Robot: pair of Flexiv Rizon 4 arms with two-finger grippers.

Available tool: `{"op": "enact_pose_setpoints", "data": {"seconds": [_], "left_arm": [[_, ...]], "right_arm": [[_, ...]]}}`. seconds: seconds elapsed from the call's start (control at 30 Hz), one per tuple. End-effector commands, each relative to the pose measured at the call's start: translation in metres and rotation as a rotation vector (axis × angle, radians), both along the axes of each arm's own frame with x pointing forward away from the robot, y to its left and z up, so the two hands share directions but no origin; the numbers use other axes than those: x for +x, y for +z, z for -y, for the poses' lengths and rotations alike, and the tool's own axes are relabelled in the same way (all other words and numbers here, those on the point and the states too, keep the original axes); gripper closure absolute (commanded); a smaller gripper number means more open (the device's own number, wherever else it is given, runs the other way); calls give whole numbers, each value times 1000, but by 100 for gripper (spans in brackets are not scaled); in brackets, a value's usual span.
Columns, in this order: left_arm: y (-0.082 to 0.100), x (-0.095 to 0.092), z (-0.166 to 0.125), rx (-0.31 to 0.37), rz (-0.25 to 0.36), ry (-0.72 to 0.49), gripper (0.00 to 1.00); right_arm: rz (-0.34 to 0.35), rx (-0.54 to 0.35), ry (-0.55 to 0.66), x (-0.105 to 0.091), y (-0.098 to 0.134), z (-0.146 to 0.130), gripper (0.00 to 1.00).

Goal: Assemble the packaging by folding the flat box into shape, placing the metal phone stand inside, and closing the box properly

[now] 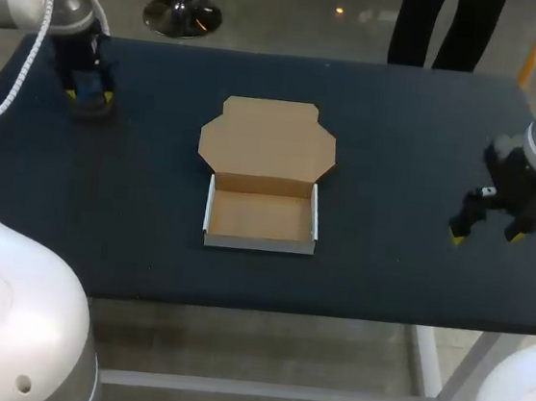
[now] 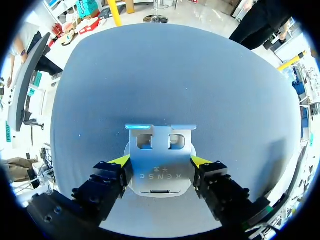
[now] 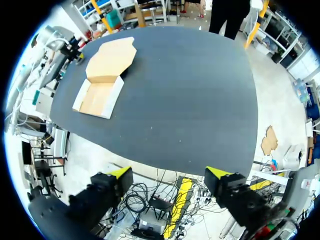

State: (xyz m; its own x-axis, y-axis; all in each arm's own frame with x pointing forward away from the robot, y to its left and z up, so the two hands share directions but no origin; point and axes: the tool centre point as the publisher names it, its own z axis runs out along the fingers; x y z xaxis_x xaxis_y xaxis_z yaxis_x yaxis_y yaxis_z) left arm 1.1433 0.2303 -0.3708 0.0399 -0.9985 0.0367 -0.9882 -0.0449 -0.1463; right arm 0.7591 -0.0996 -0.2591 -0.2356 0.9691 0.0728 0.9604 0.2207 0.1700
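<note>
**A:** Left wrist view first: seeing the left pincer [image 2: 160,160] pinching the metal phone stand [image 2: 160,175], yellow fingertips [image 2: 121,161] pressing on its two opposite edges, with the plate held just off the table [image 2: 165,75] right between them.

**B:** Gripping by the edges for what reason?

**A:** Probably taking the only purchase offered by a thin flat plate, and keeping it level for lowering into a shallow tray.

**B:** And looking for the box [image 1: 261,217]?

**A:** Not showing ahead of the left pincer at all. In the head view, sitting well apart from it and off to one side. Already folded into a tray, with the lid [image 1: 268,138] lying open and flat behind, leaving the mouth free for setting the stand in.

**B:** Checking the right pincer [image 3: 169,174]?

**A:** Hanging spread wide near the table's edge, holding nothing, with the box far ahead of it and off to one side. Seemingly parking clear of the carrying path, and standing ready for closing the lid.

**B:** Remaining, then?

**A:** Carrying, placing, closing. Judging the folding done and the lifting just begun.
</note>
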Motion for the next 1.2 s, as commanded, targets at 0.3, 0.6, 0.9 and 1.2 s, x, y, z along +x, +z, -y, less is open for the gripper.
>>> {"op": "enact_pose_setpoints", "data": {"seconds": [0.3,0.6,0.9,1.2], "left_arm": [[32,-71,24,35,84,-63,100],[45,-105,39,30,77,-106,100],[57,-137,53,34,74,-129,100],[62,-157,61,36,63,-131,100]], "right_arm": [[214,5,257,15,9,-13,0],[421,88,496,28,8,-26,0],[519,171,638,46,-7,-44,0],[525,229,697,55,-22,-60,0]]}}
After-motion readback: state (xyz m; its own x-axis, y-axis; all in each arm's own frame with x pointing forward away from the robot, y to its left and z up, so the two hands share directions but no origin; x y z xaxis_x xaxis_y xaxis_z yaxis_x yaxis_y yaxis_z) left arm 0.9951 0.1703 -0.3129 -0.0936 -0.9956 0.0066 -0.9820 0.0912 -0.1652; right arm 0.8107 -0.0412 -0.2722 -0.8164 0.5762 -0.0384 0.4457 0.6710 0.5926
